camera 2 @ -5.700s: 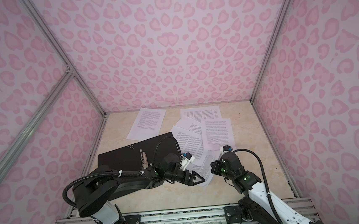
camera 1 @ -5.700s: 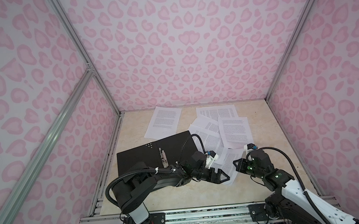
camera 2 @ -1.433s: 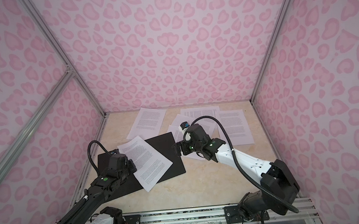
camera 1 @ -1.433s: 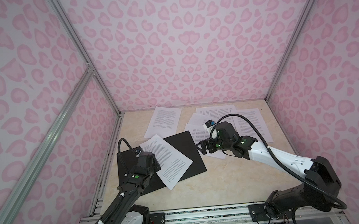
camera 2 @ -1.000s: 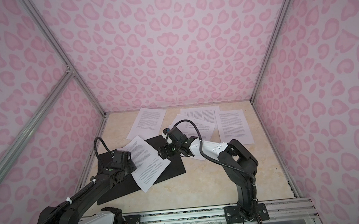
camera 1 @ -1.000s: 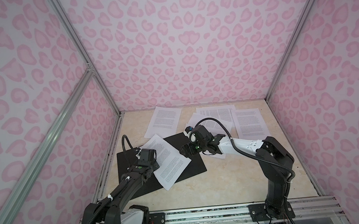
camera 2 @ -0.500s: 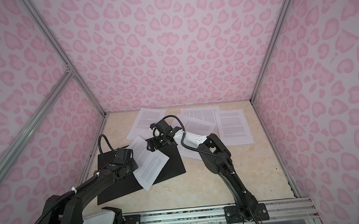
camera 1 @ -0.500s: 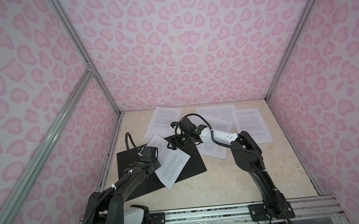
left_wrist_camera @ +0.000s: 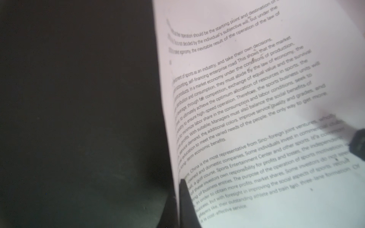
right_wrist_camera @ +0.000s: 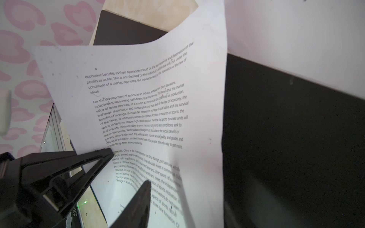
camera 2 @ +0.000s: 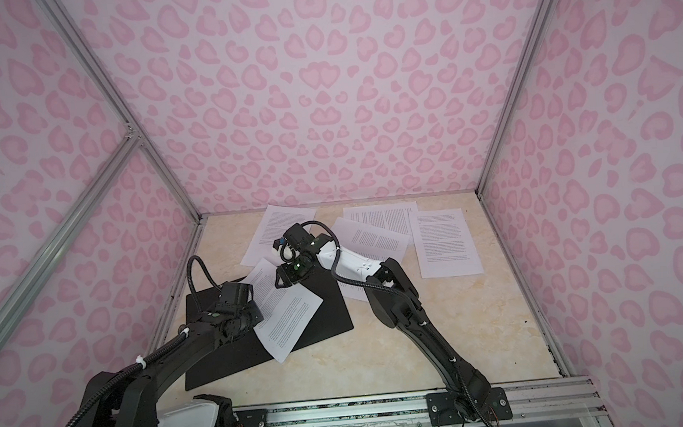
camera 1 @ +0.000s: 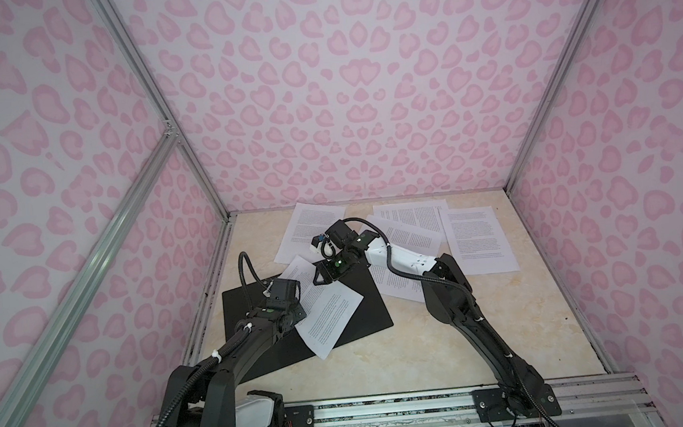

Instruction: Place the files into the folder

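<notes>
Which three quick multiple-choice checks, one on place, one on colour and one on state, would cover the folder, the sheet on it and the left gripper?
1. The folder lies on the table's:
A. left half
B. right half
C. far edge

2. The folder's upward face is:
A. blue
B. black
C. white

3. The left gripper is:
A. open above the sheet
B. shut on the sheet's edge
C. shut on nothing

Answers:
1 A: both top views show it left of the middle.
2 B: black shows all around the sheet.
3 B: the left wrist view shows its fingers pinched together on the paper's edge.
</notes>
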{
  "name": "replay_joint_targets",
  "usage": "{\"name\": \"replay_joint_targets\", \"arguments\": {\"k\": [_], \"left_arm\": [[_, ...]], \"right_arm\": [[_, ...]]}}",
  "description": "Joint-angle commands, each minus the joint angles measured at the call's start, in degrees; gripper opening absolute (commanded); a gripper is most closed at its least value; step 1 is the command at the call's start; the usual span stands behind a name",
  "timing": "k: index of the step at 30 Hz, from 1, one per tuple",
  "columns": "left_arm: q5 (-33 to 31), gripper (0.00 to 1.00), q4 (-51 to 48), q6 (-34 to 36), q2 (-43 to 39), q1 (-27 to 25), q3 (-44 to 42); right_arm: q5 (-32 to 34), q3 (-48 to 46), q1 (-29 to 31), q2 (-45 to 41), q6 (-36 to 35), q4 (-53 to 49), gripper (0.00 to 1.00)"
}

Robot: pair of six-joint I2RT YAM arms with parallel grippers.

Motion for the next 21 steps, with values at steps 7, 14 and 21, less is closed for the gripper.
{"name": "replay_joint_targets", "arguments": {"k": [7,14,21], "left_arm": [[-0.38,0.03,0.45,0.34,-0.3,-0.02,0.43],[-0.64,0.03,0.45,0.27,-0.68,0.04,0.31],[-0.08,0.03,0.45,0.49,-1.14,-0.03,0.31]], "right_arm": [[-2.41,2.4,-0.17,1.88,-0.77,-4.88,0.36],[-3.23,2.41,-0.17,1.75,-0.72,-5.34,0.2],[-3.32,0.9,0.02,-0.36,-0.92,-5.78,0.0]]}}
